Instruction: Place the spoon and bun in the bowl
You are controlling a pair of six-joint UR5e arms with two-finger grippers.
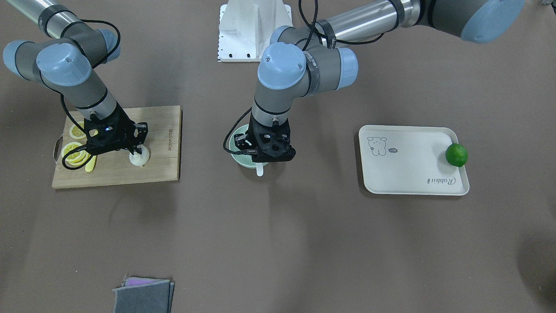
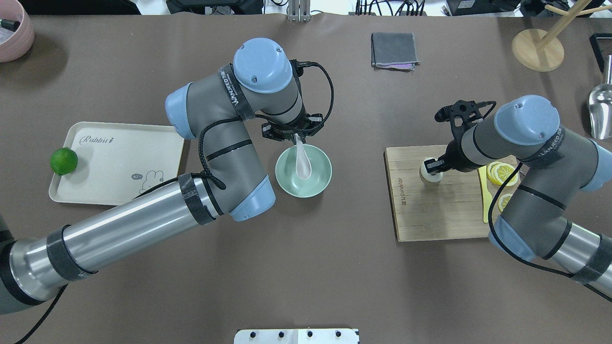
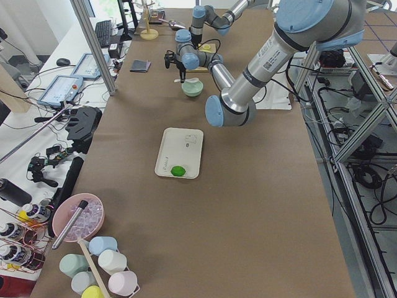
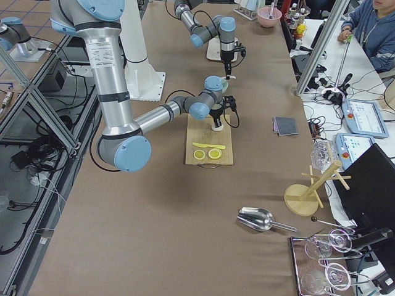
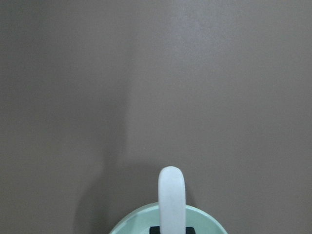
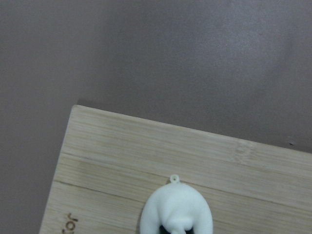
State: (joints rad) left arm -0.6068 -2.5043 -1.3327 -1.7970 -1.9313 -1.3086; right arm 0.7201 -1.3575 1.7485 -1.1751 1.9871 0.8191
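Observation:
The mint-green bowl [image 2: 287,184] stands mid-table. The white spoon [image 2: 303,165] slants into it, scoop down in the bowl and handle up over the far rim. My left gripper [image 2: 295,137] is shut on the handle; in the left wrist view the handle [image 5: 171,195] sticks out over the bowl's rim [image 5: 136,222]. The white bun [image 2: 430,177] sits at the left part of a wooden cutting board [image 2: 435,210]. My right gripper [image 2: 431,167] is down on the bun with its fingers closing on its top. The bun [image 6: 176,212] is still on the board.
Lemon slices [image 2: 502,173] and a yellow knife [image 2: 485,200] lie on the board under my right arm. A beige tray [image 2: 114,162] with a green lime [image 2: 63,161] on its edge is at the left. A folded grey cloth [image 2: 393,50] lies at the far side.

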